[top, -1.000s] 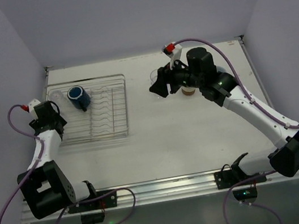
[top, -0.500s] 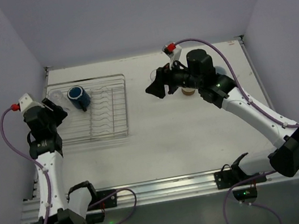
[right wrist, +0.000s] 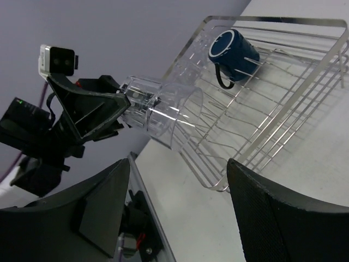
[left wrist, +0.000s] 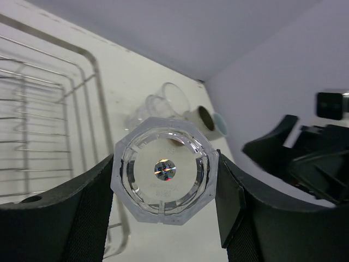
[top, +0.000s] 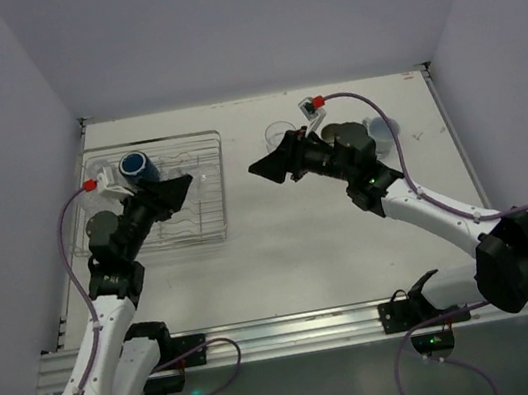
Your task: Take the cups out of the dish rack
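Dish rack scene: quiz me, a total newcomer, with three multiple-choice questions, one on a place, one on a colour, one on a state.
1. Where is the dark blue mug? A on the dish rack; B beside the rack; C in an end effector.
2. What colour is the cup in the left end effector? A brown; B clear; C pale blue.
3. The right end effector is: A open and empty; B shut on a mug; C shut on a spoon.
Answers: 1 A, it lies among the rack's wires. 2 B, you can see straight through it. 3 A, its fingers stand apart with nothing between.
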You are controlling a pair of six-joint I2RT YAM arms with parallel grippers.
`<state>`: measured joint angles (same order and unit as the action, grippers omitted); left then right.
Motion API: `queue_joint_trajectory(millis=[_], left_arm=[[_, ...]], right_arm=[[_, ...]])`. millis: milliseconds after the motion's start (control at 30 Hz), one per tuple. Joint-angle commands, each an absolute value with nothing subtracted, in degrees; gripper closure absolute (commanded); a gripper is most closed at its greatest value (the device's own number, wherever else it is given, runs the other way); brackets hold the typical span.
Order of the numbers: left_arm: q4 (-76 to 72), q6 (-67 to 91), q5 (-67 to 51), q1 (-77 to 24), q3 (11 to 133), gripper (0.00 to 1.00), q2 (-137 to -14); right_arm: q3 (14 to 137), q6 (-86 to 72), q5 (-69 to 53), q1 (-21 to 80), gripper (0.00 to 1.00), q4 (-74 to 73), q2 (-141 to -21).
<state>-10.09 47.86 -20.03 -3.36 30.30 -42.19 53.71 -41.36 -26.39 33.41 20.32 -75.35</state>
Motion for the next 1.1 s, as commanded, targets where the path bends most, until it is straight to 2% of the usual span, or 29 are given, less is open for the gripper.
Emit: queue_joint_trajectory(millis=[0,233,400,500,533,567,633,667,700,767,800,1067], left_arm=[[-32.23,59.05,-24.52,-9.04,27.87,0.83,-43.76],[-45.42,61.17,-23.38,-16.96,27.6,0.83,-50.0],[-50.53,62.75,-23.64,-19.16,26.02,0.83,-52.64],[-52.21,63.02,-23.21,-20.83,25.58,0.82,-52.04],[-52.29,62.93,-23.29,-21.18,25.49,0.8,-51.68],[-52.21,62.76,-23.29,-21.53,25.31,0.77,-50.64],[-49.94,61.8,-23.55,-21.53,25.14,0.55,-49.31],[-48.79,61.09,-23.47,-21.53,25.22,0.42,-47.91],[-47.56,60.39,-23.29,-21.53,25.49,0.24,-47.12],[-41.77,57.67,-22.77,-21.53,26.1,0.11,-44.49],[-39.31,56.26,-22.15,-21.53,27.5,0.02,-43.52],[-3.37,34.41,-11.43,-21.62,42.17,0.0,-36.48]], right_arm=[[49.75,-51.14,-23.65,34.54,0.26,39.1,-74.26],[50.8,-55.72,-28.03,36.47,0.27,45.96,-78.75],[52.21,-57.03,-28.92,39.72,0.34,45.7,-79.54],[52.21,-58.26,-28.48,40.69,0.43,48.24,-79.89],[52.03,-58.88,-28.22,40.78,0.49,49.21,-79.89],[51.25,-59.41,-27.95,40.87,0.56,50.26,-79.81],[50.19,-60.29,-26.81,40.87,0.77,52.21,-78.93],[50.01,-60.21,-26.46,40.78,0.81,52.12,-78.58],[49.92,-59.6,-26.19,40.87,0.85,51.51,-78.23],[49.75,-58.72,-25.14,40.87,0.96,49.93,-76.82],[49.83,-56.62,-24.61,40.78,0.98,48.53,-76.29],[56.23,-38.69,-16.28,39.03,1.0,21.56,-70.32]])
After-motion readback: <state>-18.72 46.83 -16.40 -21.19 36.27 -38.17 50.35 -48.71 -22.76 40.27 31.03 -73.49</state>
